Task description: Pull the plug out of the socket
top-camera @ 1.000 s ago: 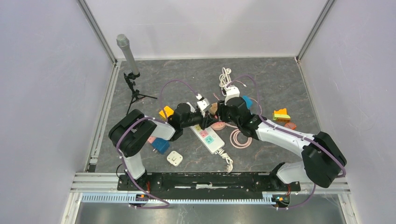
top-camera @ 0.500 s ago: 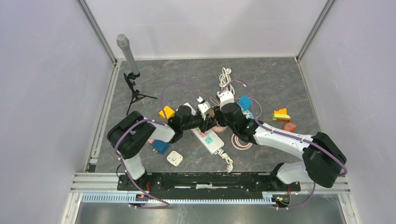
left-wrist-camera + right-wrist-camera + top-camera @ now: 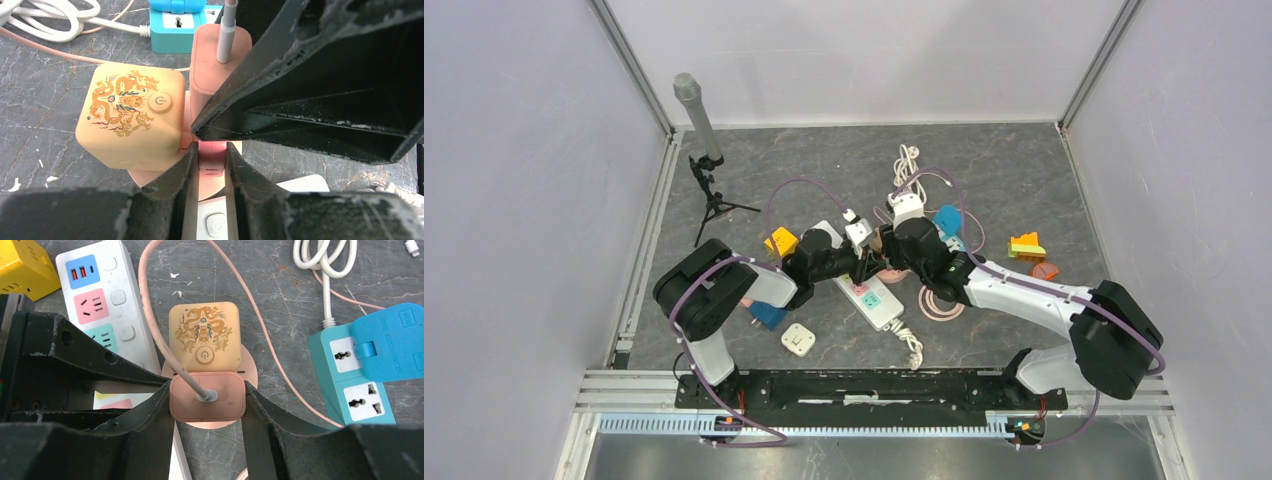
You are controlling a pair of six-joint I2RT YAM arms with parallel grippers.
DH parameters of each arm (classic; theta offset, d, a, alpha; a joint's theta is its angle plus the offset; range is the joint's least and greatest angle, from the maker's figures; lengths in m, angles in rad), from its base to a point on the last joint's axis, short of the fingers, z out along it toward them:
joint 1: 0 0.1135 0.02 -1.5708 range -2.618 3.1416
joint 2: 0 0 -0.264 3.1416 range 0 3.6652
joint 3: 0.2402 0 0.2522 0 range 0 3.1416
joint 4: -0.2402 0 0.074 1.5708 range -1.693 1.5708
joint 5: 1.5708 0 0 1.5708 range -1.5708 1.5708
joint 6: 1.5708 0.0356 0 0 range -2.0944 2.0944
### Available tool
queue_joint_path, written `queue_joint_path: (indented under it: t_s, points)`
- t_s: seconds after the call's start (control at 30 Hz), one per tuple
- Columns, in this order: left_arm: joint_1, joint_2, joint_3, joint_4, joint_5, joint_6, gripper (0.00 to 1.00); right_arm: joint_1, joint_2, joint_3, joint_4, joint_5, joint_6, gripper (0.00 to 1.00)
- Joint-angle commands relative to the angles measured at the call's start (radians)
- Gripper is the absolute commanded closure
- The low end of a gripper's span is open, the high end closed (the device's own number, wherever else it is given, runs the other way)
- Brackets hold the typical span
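The pink rounded plastic plug (image 3: 220, 407) is clasped by the right gripper (image 3: 207, 390), the round pink socket base (image 3: 212, 181) by the left gripper (image 3: 210, 152); beneath them is seen a dark veined tabletop (image 3: 1024, 170), walled in lilac.

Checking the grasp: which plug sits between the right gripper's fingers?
The pink plug with the cable in its top; the dragon-printed cube and blue plug lie outside the right gripper.
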Motion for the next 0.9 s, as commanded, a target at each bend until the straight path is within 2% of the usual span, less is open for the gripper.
queue_joint_path:
  t_s: [0.0, 0.13, 0.27, 0.37, 0.57, 0.63, 0.77, 0.87]
  points:
    - [0.012, 0.034, -0.033, -0.129, -0.076, 0.037, 0.98, 0.013, -0.034, 0.072, 0.019, 0.092, 0.010, 1.00]
    - [0.012, 0.041, -0.035, -0.136, -0.079, 0.031, 0.98, -0.068, -0.081, 0.065, 0.049, -0.084, 0.046, 1.00]
    - [0.011, 0.035, -0.033, -0.162, -0.084, 0.032, 0.98, -0.087, -0.117, 0.097, 0.036, -0.121, 0.081, 1.00]
    - [0.011, 0.042, -0.027, -0.170, -0.085, 0.033, 0.98, -0.085, -0.084, 0.112, 0.013, -0.103, 0.073, 1.00]
    - [0.011, 0.008, -0.027, -0.151, -0.054, 0.017, 0.98, -0.115, -0.101, 0.169, -0.086, 0.033, 0.027, 1.00]
    - [0.011, -0.007, 0.005, -0.168, -0.007, 0.002, 0.91, -0.139, -0.108, 0.190, -0.113, 0.057, 0.008, 1.00]
    - [0.011, -0.022, 0.086, -0.168, 0.099, -0.042, 0.68, -0.204, -0.113, 0.199, -0.164, 0.071, -0.006, 1.00]
    - [0.011, -0.024, 0.143, -0.157, 0.158, -0.065, 0.56, -0.268, -0.124, 0.177, -0.193, 0.092, -0.008, 1.00]
